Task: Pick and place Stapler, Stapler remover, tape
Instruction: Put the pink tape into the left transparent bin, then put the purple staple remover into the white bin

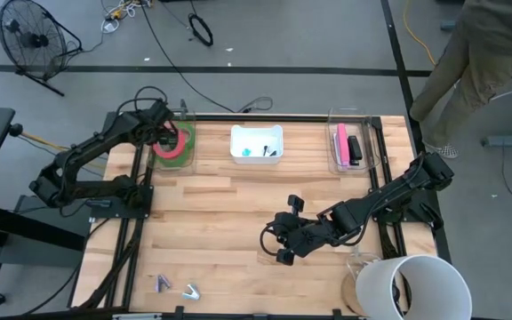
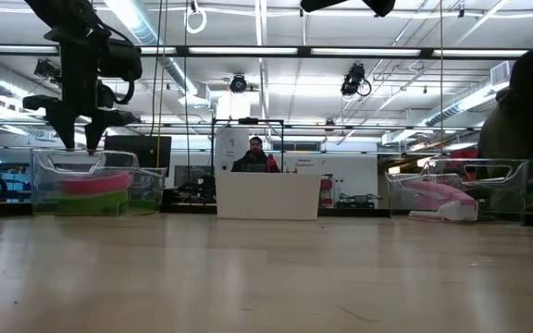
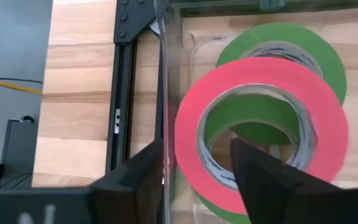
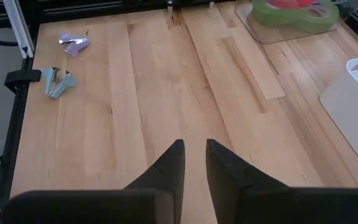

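Left claw (image 3: pixel 194 180) fingers straddle the red tape (image 3: pixel 260 134) atop green tape (image 3: pixel 291 43).

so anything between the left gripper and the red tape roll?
Nothing visible. The left gripper hangs directly over the red tape roll, fingers open, both above the clear bin.

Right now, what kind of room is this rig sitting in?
Probably a robotics lab or workshop: a wooden table on a black metal frame, long ceiling strip lights over an open floor, and a floor fan with loose cables nearby.
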